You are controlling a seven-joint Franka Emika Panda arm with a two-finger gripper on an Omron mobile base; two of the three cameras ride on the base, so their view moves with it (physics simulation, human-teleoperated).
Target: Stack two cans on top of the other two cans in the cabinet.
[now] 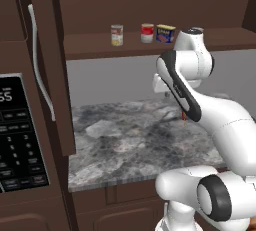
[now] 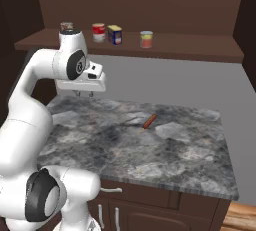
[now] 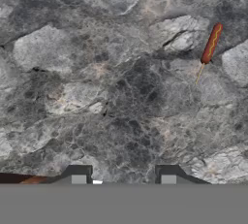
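Left base view: the cabinet carries its cans along 1 long shelf board. The cream can with the red and yellow label stands alone to the left; the red-and-white can and the blue tin stand just beside each other farther right, all upright. The arm's upper joint covers the shelf right of the tin. A white bar handle runs down the open door, with a black keypad appliance below it.

Right base view: the gripper hangs under the white hand, pointing down at the marble counter, well below the shelf. Above it, from left to right, sit a small pale can half hidden by the arm, then the red-and-white can and the blue tin, then a yellow and salmon-red can off to the right. So every can lies up and behind the tool; I judge the hand must rise and turn toward the shelf before any grasp. A hot dog on a stick lies on the counter.

Hand view: the camera looks straight down at the marble. 2 fingertips stand well apart with nothing between them, so the tool is spread and empty.
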